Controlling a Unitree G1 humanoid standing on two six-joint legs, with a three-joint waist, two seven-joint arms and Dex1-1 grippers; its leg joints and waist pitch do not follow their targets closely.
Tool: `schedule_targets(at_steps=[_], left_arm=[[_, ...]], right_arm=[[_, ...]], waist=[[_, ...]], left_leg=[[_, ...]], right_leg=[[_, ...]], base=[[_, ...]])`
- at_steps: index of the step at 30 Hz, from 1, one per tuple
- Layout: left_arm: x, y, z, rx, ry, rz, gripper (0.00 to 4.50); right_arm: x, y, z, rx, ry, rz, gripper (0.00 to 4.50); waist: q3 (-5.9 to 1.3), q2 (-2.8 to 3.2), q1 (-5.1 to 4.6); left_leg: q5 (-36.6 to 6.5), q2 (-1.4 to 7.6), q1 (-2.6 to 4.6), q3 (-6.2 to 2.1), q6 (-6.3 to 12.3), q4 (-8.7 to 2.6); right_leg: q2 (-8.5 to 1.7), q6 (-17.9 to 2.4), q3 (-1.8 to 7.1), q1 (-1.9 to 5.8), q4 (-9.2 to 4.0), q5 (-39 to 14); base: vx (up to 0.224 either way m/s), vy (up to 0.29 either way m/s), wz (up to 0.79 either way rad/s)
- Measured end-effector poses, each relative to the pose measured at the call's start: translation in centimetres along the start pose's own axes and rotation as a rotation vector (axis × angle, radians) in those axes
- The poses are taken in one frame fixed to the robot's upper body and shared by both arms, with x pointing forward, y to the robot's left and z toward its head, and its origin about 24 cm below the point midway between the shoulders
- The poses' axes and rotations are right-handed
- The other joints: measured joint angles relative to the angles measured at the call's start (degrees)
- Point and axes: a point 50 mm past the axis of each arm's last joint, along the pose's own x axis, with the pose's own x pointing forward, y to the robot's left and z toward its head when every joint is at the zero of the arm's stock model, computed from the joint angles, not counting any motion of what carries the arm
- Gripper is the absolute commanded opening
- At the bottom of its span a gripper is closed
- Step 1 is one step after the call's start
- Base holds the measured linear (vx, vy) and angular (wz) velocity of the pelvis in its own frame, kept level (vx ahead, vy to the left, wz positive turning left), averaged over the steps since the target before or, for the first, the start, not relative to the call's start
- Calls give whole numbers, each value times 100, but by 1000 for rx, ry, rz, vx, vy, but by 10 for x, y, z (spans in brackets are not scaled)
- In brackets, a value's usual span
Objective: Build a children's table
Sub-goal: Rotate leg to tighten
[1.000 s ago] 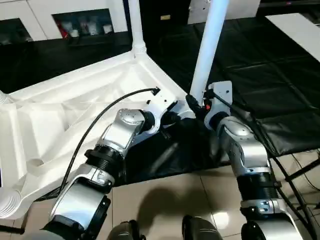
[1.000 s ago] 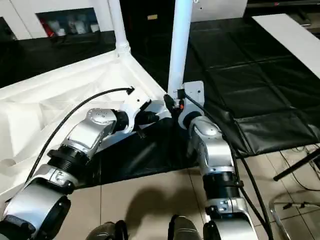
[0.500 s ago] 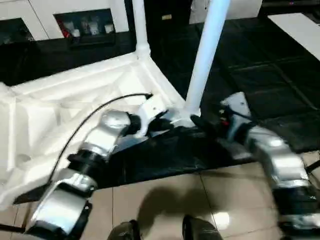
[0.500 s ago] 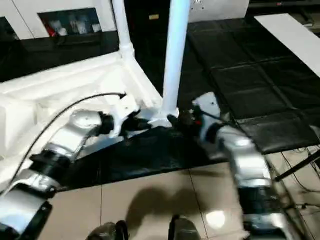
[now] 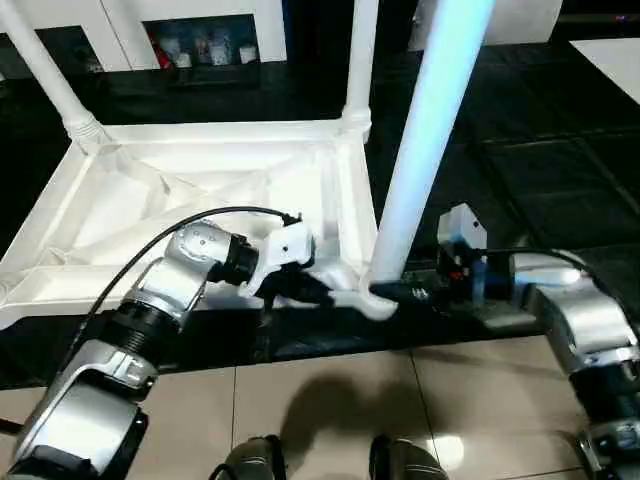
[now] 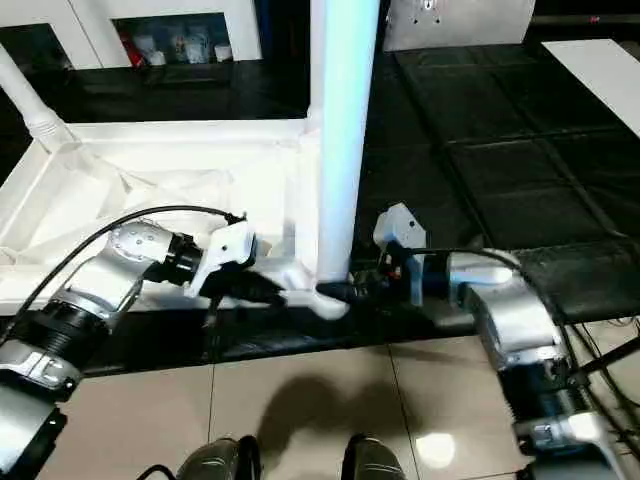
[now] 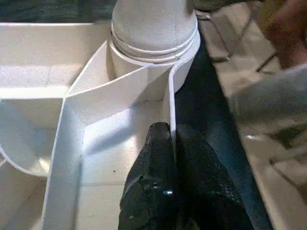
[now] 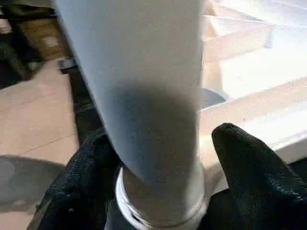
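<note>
The large work surface under a quilted black cover (image 5: 560, 160) spreads across the scene, and beyond its near edge lies a floor of pale beige tiles (image 5: 330, 400); on the black cover rests the all-white plastic rectangular table top (image 5: 200, 190), turned upside down so that its ribbed underside faces up; three long white cylindrical legs rise from its corner sockets, one at the far left corner (image 5: 45, 75), one at the far right corner (image 5: 358, 60), and the nearest and thickest-looking one (image 5: 425, 150) at the corner closest to the robot, standing close to upright with its flared end (image 7: 153, 33) seated in the round socket; behind the table stands white cabinet furniture with small coloured items on a shelf (image 5: 200, 45).

The silver left forearm (image 5: 150, 300) reaches in toward that near corner; the left gripper (image 7: 171, 143) is clenched on the thin upright rim wall of the table top just beside the socket, one black finger (image 7: 156, 158) on each side of the wall, pressed against it; the right gripper (image 8: 158, 158) comes in from the opposite side, low at the base of the nearest leg; its two black fingers (image 8: 249, 167) stand on either side of the leg just above the flared end, and whether they press on it or stand slightly off I cannot tell.
</note>
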Motion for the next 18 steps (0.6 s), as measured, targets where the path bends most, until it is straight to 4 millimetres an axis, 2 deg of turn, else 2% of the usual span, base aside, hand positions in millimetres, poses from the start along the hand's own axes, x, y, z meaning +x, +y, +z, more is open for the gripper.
schedule_targets(at_steps=[4, 5, 10, 18], left_arm=[[-1, -2, -1, 3, 8, -26, 0], [-1, -2, -1, 3, 8, -29, 0], [-1, -2, -1, 3, 10, -29, 0], [-2, -2, -1, 6, 10, -32, 0]], right_arm=[[3, 1, 0, -1, 14, 65, 280], [4, 1, -2, 6, 14, 72, 260], [6, 2, -3, 12, 12, 92, 216], [6, 2, -1, 12, 14, 103, 200]], waist=[[-2, -3, 3], [-2, -4, 3], [-4, -8, -11], [-7, -12, -15]], left_leg=[[1, 3, 2, 0, -1, 1], [1, 3, 1, 0, -1, 4], [1, 3, 0, 2, -1, 7], [1, 4, 0, 2, -1, 7]], right_leg=[[1, 0, -2, 0, 5, 0], [1, 0, -2, 0, 4, 0], [1, 0, -1, 0, 5, 0], [1, 0, -2, 0, 6, 0]], base=[[0, 0, 0], [0, 0, 0], [0, 0, 0], [0, 0, 0]])
